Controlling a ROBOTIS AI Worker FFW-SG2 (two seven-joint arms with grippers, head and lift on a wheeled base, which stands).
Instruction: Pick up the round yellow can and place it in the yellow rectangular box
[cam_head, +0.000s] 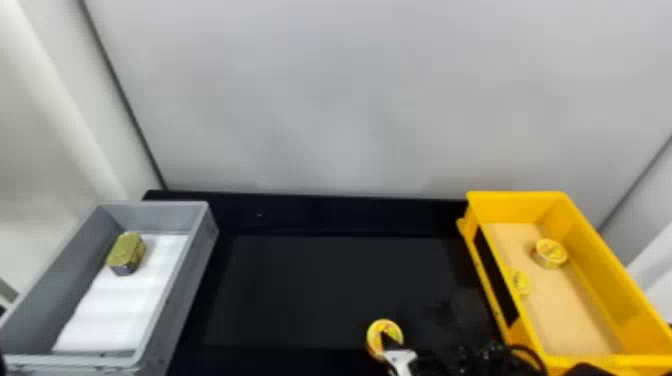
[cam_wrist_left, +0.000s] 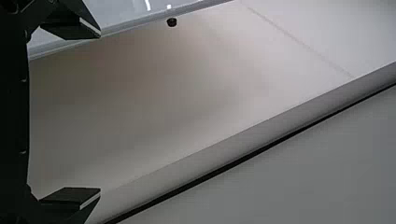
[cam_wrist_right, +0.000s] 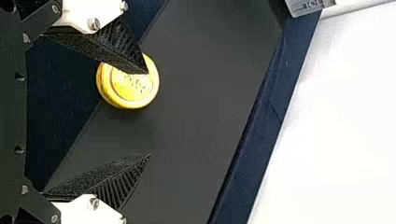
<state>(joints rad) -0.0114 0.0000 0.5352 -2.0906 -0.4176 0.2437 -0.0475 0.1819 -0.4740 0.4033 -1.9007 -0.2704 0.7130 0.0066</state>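
Fingers wide on the right gripper, one overlapping the round yellow can on the counter; right wrist view shows the gap. Left gripper also wide. Head view: two cans in the yellow box; gold-topped tin, white liner in the grey box.

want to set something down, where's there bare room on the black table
Bare: the middle of the black table, between the gray box and the yellow box, beyond the round yellow can. Crowded: around that can, where the open right gripper is.
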